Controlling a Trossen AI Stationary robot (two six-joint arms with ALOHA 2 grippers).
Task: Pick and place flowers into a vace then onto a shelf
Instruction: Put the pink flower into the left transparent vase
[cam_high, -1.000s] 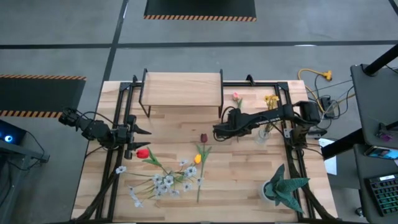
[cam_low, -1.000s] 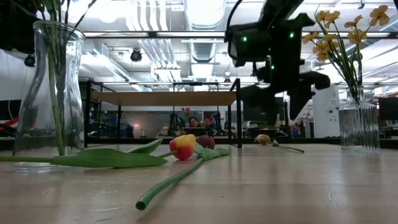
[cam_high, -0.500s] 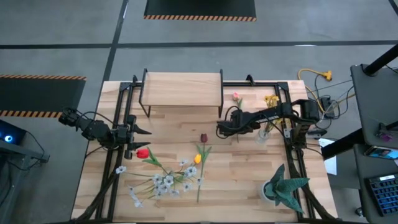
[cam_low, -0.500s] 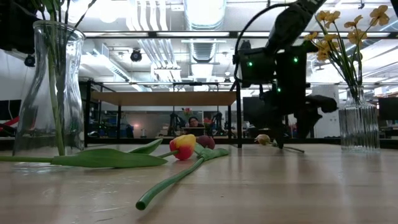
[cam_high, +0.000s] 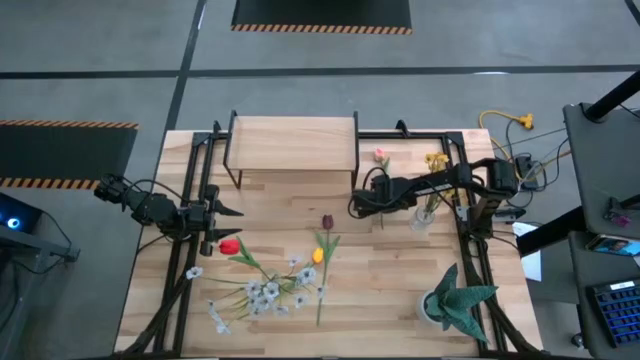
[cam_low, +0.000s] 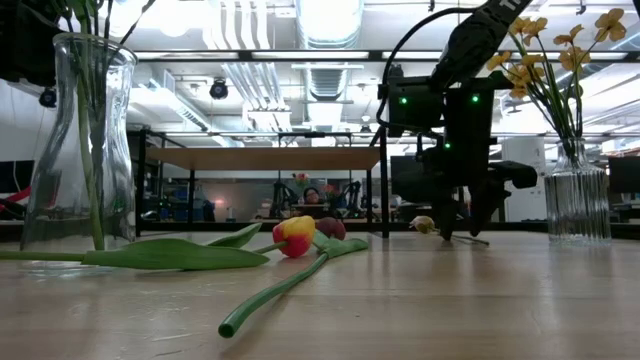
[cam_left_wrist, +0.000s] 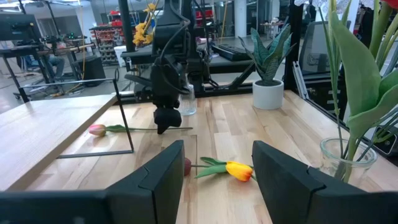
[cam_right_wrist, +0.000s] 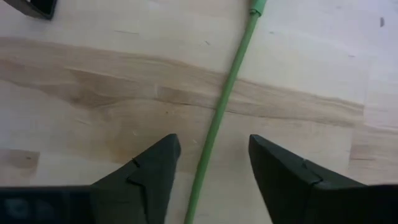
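The right gripper (cam_right_wrist: 208, 171), fingers apart astride the pink tulip's (cam_high: 380, 156) thin green stem (cam_right_wrist: 222, 106), should pinch mid-stem: it looks light, bendy and slippery.

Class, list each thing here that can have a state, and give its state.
right gripper: open, straddling the pink tulip's stem.
left gripper: open, empty.
pink tulip: lying flat, not gripped.
red tulip: standing in the clear glass vase.
yellow tulip: lying flat.
maroon tulip: lying flat.
pale blossoms: standing in the clear glass vase.
ribbed vase: upright, holding the yellow bunch.
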